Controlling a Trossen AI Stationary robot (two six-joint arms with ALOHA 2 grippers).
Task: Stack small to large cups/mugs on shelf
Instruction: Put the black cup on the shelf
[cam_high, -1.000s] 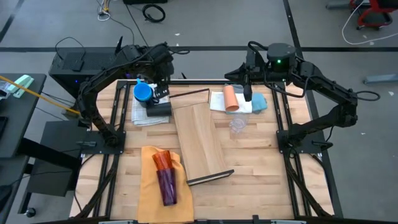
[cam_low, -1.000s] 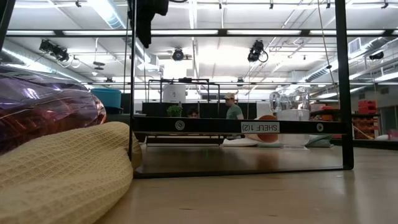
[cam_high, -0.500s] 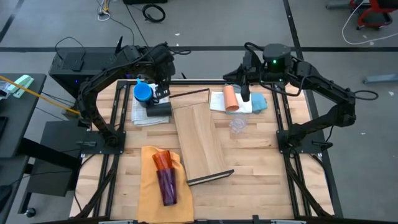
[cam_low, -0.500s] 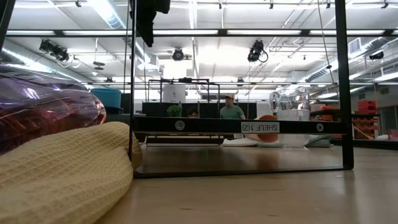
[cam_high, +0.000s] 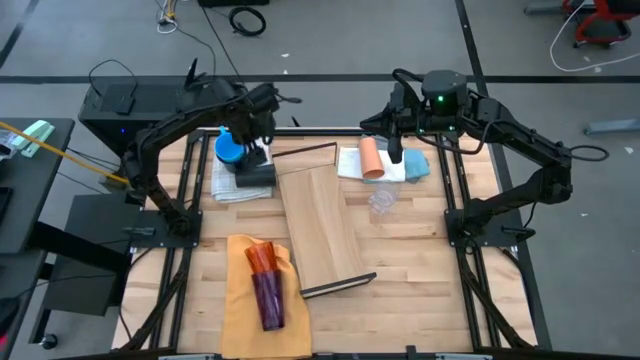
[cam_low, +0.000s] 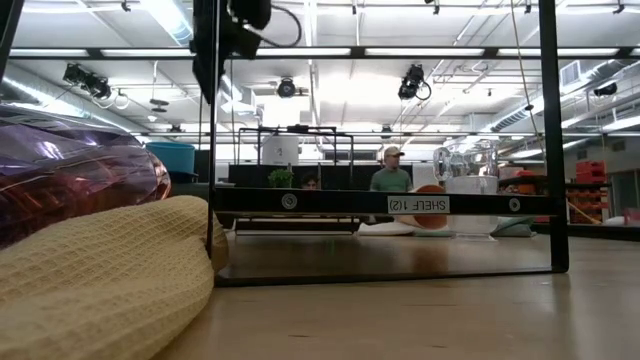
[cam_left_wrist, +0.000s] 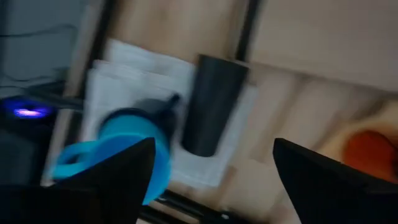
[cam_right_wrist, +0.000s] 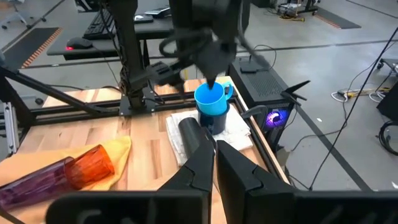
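Observation:
A bright blue mug (cam_high: 230, 148) stands upright on a white cloth (cam_high: 232, 186) at the far left, with a dark mug (cam_right_wrist: 218, 122) right under it. A black cup (cam_left_wrist: 209, 107) lies on its side beside them. My left gripper (cam_left_wrist: 214, 183) hangs open just above the blue mug, pointing down and touching nothing. The shelf (cam_high: 318, 225) lies flat mid-table. Orange and purple tumblers (cam_high: 266, 285) lie nested on a mustard cloth. A peach cup (cam_high: 371, 157) lies at the far right, and my right gripper (cam_high: 397, 150) hovers shut beside it. Clear cups (cam_high: 381, 203) stand nearby.
The shelf's dark end bars (cam_low: 380, 203) stand up at the plank's ends. Folded white and blue cloths (cam_high: 412, 165) lie under the peach cup. Black frame rails run along both table sides. A person (cam_low: 391, 178) stands in the room beyond the far edge.
My left gripper has come down a little over the blue mug and shifted slightly toward the table's left edge. In the room behind, the person has walked to the right. The cups and the shelf have stayed where they were.

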